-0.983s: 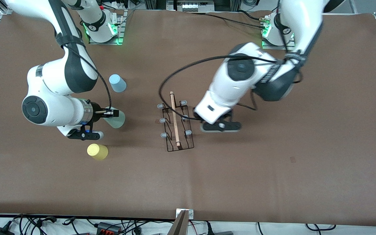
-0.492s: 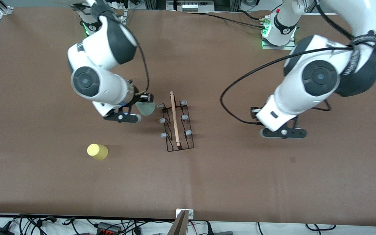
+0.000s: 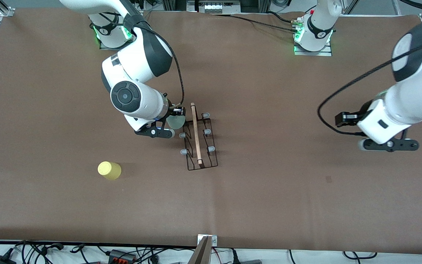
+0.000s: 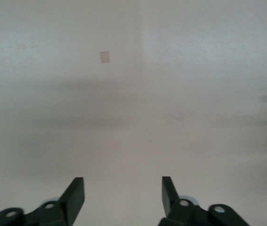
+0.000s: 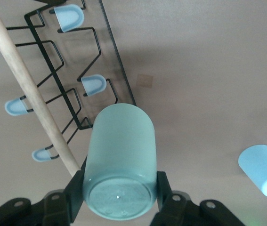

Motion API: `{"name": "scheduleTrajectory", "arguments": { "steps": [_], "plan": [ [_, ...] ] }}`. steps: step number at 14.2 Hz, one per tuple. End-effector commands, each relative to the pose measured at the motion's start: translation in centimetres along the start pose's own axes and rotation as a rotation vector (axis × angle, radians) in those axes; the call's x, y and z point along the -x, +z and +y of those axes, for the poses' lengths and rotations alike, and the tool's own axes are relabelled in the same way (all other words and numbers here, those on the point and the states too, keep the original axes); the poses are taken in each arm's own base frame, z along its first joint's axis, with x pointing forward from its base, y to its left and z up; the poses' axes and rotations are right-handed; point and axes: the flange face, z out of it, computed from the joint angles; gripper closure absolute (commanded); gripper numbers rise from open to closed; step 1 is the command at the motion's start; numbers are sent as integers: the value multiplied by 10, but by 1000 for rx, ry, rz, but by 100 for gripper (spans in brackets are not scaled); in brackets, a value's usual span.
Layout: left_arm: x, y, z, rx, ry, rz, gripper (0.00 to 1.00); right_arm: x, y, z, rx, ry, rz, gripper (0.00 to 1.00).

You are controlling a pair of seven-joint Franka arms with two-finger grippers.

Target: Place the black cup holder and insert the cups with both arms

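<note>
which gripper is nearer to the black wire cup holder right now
Right. The right gripper, shut on the pale mint green plastic cup, is over the black wire cup holder. The left gripper is open over bare table toward the left arm's end.

Mint cup (image 3: 176,122) in right gripper (image 3: 173,116) now at rack (image 3: 198,136); left gripper (image 3: 346,119) farther away.

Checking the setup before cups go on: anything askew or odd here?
Nothing stands out. The black cup holder sits flat, the right gripper holds the mint cup over it, the yellow cup stands alone, and the left gripper waits open.
</note>
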Motion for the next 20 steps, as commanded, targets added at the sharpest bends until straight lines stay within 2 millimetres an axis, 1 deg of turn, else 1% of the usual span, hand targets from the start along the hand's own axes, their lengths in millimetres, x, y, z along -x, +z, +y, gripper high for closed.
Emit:
{"name": "scheduleTrajectory", "arguments": {
  "steps": [1,2,4,6,7,8,9,10,12,13,14,15,17,18,19,20],
  "plan": [
    [25,-4,-9,10,-2,-11,0,-7,4,-7,-20,31,15,70],
    [27,5,-14,11,-9,-14,0,-8,10,-8,-16,36,6,70],
    [32,15,-34,19,-44,20,0,-1,14,-17,-25,27,-8,70],
    [50,26,-43,26,-57,41,0,-3,19,-16,-21,21,-14,70],
    [55,28,-52,29,-73,53,0,-4,23,-16,-17,21,-19,70],
    [63,18,-63,33,-89,64,0,-6,30,-16,-11,18,-27,70],
    [72,2,-70,36,-100,77,0,-8,33,-16,-7,19,-30,70],
    [80,-12,-71,38,-107,85,0,-10,39,-15,0,19,-36,70],
    [90,-16,-74,34,-103,48,0,-13,51,-15,10,24,-49,69],
    [95,-24,-78,29,-108,55,0,-12,53,-16,11,33,-51,45],
    [95,-26,-78,29,-107,64,0,-12,53,-16,13,38,-52,0],
    [91,-26,-79,36,-110,74,0,-12,51,-16,12,40,-49,0],
    [79,-21,-72,24,-98,88,0,-12,30,-16,-5,44,-28,0],
    [77,-23,-71,24,-97,105,0,-14,23,-14,-5,59,-17,0],
    [77,-23,-70,24,-95,109,0,-18,7,-4,-13,71,3,0],
    [76,-23,-72,26,-98,111,0,-30,-5,15,-22,106,16,0]
  ]
}}
